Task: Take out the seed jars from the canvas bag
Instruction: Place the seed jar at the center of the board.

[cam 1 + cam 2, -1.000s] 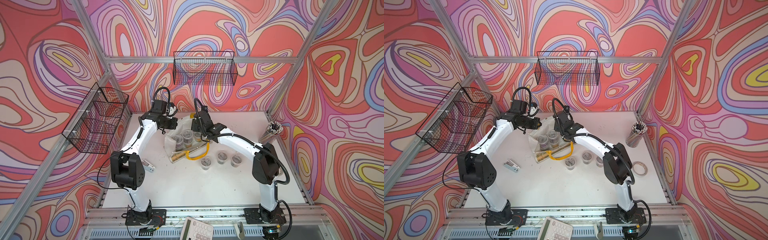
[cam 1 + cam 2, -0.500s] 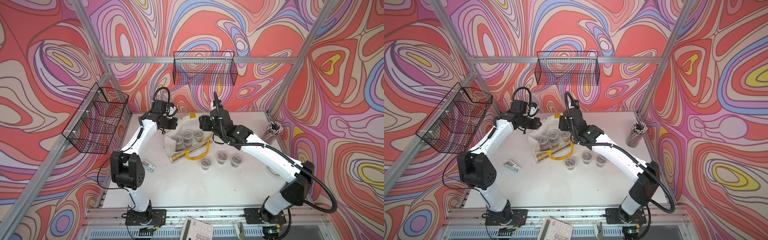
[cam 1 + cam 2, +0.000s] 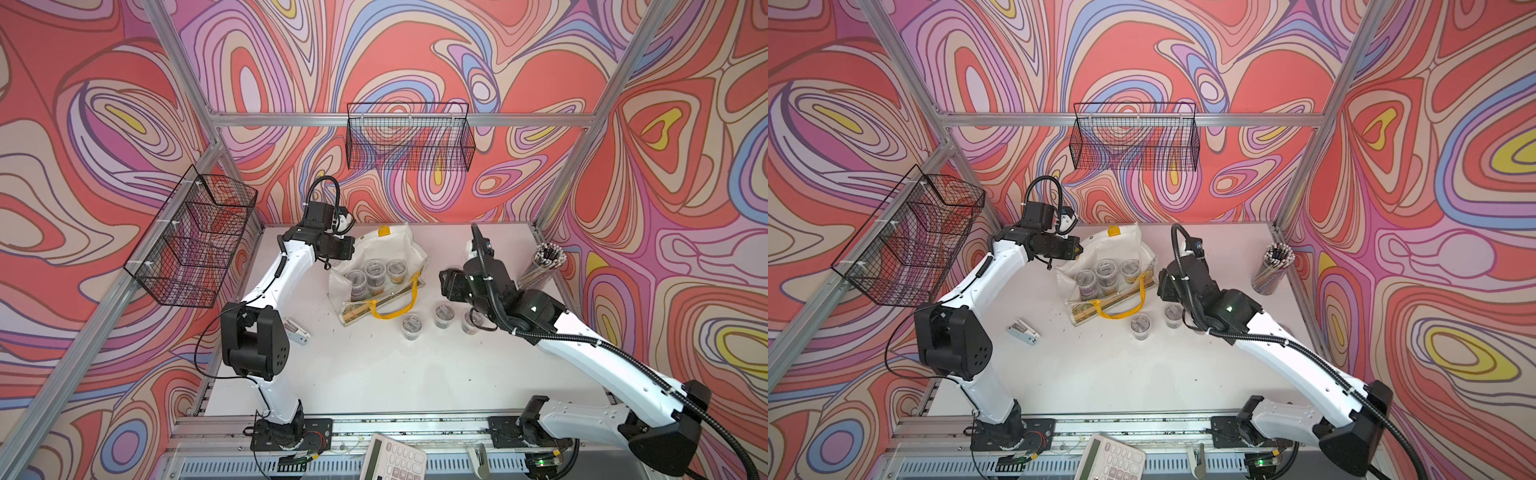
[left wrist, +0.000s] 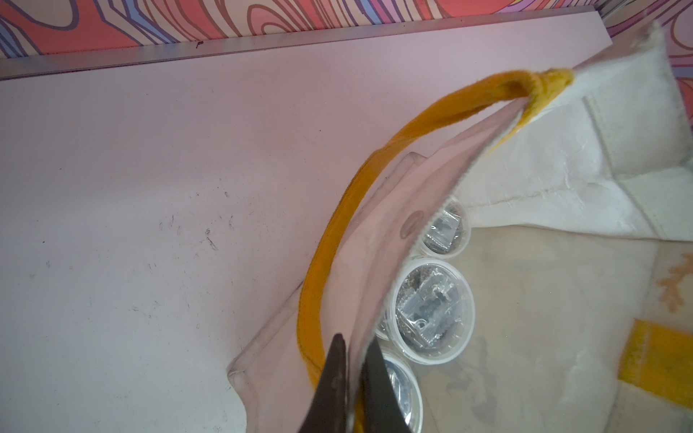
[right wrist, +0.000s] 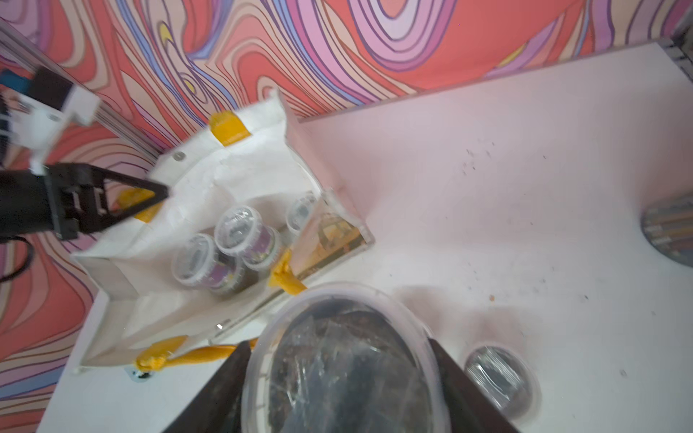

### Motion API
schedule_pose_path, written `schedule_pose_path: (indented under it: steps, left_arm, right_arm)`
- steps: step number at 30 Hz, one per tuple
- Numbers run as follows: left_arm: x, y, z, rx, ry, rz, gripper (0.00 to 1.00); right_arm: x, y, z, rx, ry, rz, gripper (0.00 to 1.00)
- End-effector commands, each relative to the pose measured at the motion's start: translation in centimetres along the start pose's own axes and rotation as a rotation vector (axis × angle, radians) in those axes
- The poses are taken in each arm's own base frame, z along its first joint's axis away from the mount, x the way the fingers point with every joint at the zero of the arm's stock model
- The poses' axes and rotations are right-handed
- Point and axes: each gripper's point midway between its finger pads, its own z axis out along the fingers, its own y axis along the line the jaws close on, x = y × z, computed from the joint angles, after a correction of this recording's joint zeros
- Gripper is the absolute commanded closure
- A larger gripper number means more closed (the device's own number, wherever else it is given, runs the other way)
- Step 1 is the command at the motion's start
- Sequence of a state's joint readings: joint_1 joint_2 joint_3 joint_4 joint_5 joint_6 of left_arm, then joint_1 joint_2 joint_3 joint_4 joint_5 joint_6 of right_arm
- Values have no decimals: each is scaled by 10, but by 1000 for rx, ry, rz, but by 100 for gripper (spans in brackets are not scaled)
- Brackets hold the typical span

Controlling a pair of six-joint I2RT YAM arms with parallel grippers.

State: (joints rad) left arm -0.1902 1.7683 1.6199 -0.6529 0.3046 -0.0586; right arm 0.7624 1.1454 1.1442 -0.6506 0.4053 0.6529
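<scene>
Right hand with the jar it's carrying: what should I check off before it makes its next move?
1. Grip: right hand has a finger on each side of the held seed jar: ok.
2. Lid on that jar: ok.
3. Bag mouth held open: left hand shut on the rim of the canvas bag: ok.
4. Set-down room: bare table beside the three jars already out: ok.
5. Right hand clear of the yellow handle: ok.
6. Bag emptied: not ok, jars inside.
</scene>
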Motion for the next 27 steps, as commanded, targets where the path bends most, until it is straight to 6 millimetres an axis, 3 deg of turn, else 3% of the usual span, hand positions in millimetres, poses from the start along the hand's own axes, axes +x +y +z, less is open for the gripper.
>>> schedule_pose_path:
  steps: [1,10,27]
  left_arm:
    - [4,0,-5,-11,0,-11,100]
    - [5,2,-4,-24,1,-14,100]
    - [4,1,-5,-21,-5,-12,100]
  right_arm:
    - [31,-29,-2,72,36,60,48]
    - [111,-77,7,118,128,158,48]
    - [180,-111,39,166,180,201,47]
